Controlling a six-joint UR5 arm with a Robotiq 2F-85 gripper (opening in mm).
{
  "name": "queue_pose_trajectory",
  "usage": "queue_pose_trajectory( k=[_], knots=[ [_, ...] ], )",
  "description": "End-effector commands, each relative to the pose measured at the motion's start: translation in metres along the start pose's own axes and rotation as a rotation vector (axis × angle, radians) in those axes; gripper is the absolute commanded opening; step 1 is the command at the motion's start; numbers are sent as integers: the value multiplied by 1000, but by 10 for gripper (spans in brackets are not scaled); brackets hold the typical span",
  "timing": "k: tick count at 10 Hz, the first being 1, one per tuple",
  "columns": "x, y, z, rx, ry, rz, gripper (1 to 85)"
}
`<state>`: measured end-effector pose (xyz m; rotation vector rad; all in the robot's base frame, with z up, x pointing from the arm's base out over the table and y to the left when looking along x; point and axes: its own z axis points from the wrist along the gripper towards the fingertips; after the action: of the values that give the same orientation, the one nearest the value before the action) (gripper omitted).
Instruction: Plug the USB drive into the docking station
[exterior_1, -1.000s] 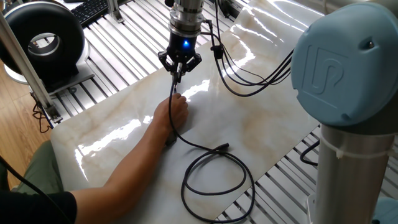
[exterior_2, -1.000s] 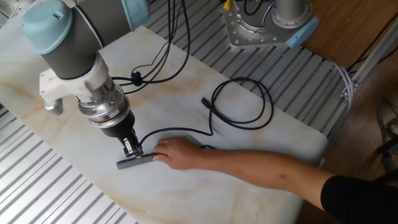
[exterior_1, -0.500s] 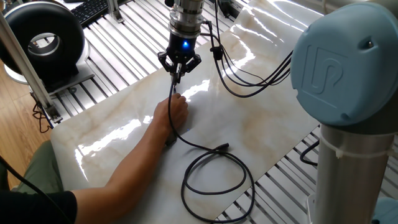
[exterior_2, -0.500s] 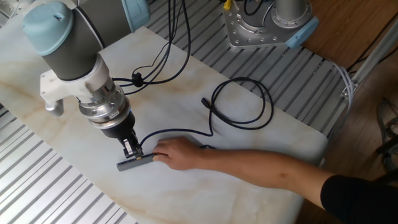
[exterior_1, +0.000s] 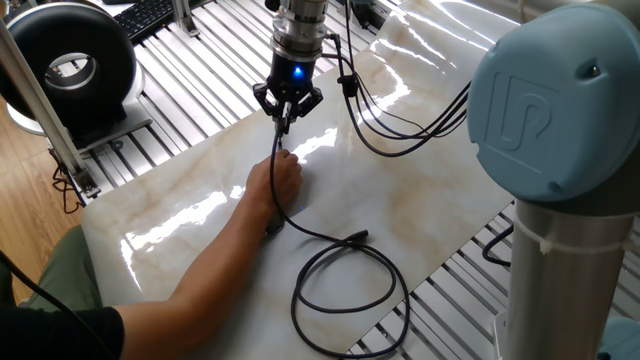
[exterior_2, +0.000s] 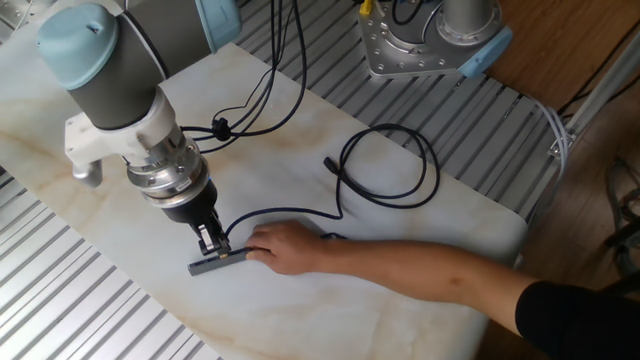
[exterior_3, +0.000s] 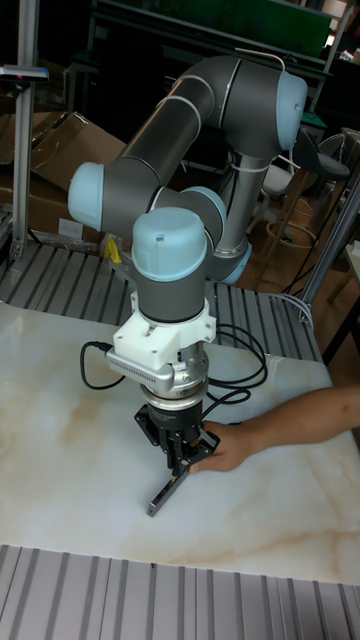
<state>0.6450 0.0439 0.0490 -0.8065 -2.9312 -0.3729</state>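
The docking station (exterior_2: 217, 263) is a slim grey bar lying flat on the marble table; it also shows below the fingers in the tall view (exterior_3: 166, 491). A person's hand (exterior_2: 283, 246) holds its right end down. My gripper (exterior_2: 211, 241) points straight down at the bar, shut on the USB drive (exterior_2: 213, 245), a small black plug at the bar's upper edge. Whether the tip is inside a port is hidden by the fingers. From the plug a thin black cable (exterior_2: 395, 165) runs off to a loop. In the one fixed view the hand (exterior_1: 279, 180) hides the bar below the gripper (exterior_1: 286, 120).
The person's forearm (exterior_2: 430, 278) lies across the table's right side. The loose cable loop (exterior_1: 350, 290) and its free end (exterior_2: 329, 162) lie on the marble. Robot hoses (exterior_1: 400, 120) hang beside the wrist. A black ring-shaped device (exterior_1: 70, 60) stands off the table.
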Motion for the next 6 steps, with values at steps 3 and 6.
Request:
queue_pose_trajectory(
  k=[3,6],
  knots=[
    [-6,7,1,-31,-13,5,13],
    [-7,7,0,-36,-16,5,13]
  ],
)
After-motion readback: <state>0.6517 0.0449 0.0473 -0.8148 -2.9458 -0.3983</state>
